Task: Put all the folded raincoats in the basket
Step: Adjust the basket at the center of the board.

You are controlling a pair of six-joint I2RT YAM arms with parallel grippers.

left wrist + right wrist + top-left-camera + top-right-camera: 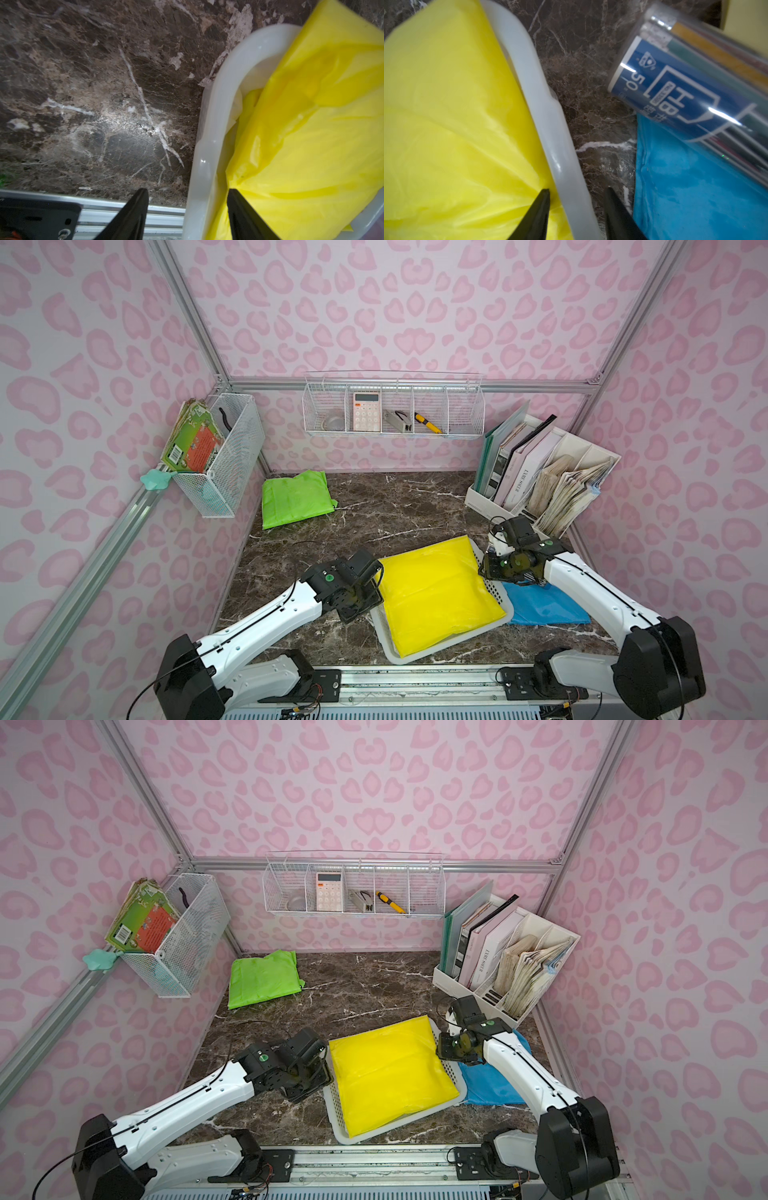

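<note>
Closest to me, the yellow raincoat (pixel 436 593) lies folded flat in the white basket (pixel 384 635), filling it almost side to side, so I judge the placing is done and the step in hand is closing both grippers on the rim to straighten the basket. The left gripper (pixel 187 190) has its jaws well apart and holds nothing: one finger hangs outside the rim over the marble table (pixel 395 506), the other over the raincoat's edge. On the opposite side, the right gripper (pixel 577 189) also stands parted and empty, with the rim between its fingers. To do this well, I'd have both close firmly on the rim before turning the basket. The film is thin and slippery, and a finger dragged sideways could catch a fold or hook the rim and shift the light basket. The right arm has less room, with a blue raincoat (pixel 544 605) just beside the basket and a clear tube of pencils (pixel 675 99) close by. From here I can't quite tell whether the yellow raincoat's far edge sits down inside or rides on the rim. Further back, a green raincoat (pixel 295 497) lies in the far corner, well apart.
</note>
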